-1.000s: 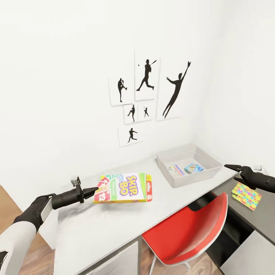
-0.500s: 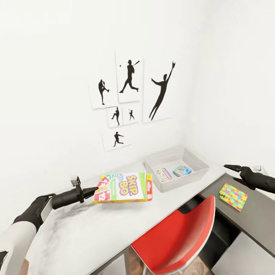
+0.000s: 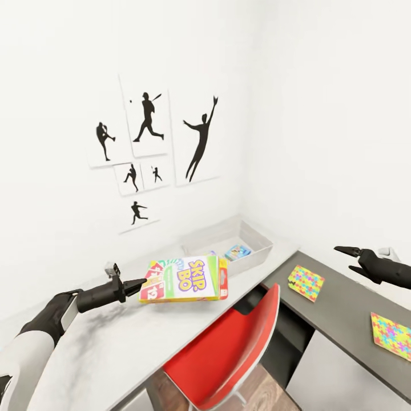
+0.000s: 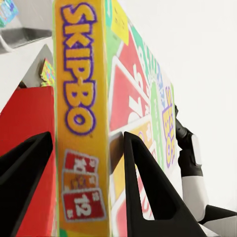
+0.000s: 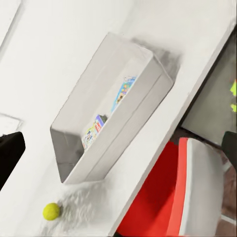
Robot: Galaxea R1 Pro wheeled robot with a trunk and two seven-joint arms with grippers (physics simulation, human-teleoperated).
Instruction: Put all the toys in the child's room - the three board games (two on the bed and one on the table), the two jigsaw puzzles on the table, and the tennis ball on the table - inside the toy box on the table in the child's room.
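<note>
My left gripper (image 3: 142, 283) is shut on the end of the long yellow-red-green board game (image 3: 185, 279), held level above the white table (image 3: 114, 348); its yellow side (image 4: 81, 123) sits between my fingers (image 4: 148, 192). Behind it in the corner stands the grey toy box (image 3: 260, 237) with a teal-blue board game (image 3: 238, 252) inside. The right wrist view shows two board games (image 5: 123, 94) (image 5: 94, 131) in the toy box (image 5: 148, 98) and the tennis ball (image 5: 51, 211) on the table beside one end. Two jigsaw puzzles (image 3: 306, 283) (image 3: 391, 335) lie on the dark-grey section. My right gripper (image 3: 344, 258) hangs open above that section.
A red-and-white chair (image 3: 228, 348) is pushed under the table's corner, below the held board game. Black silhouette pictures (image 3: 148, 142) hang on the white wall behind the table. Wood-plank floor (image 3: 268, 394) shows beneath the chair.
The camera has turned right, so the wall pictures and toy box slid left in view and a second jigsaw puzzle came into sight. Both arms hold the same pose.
</note>
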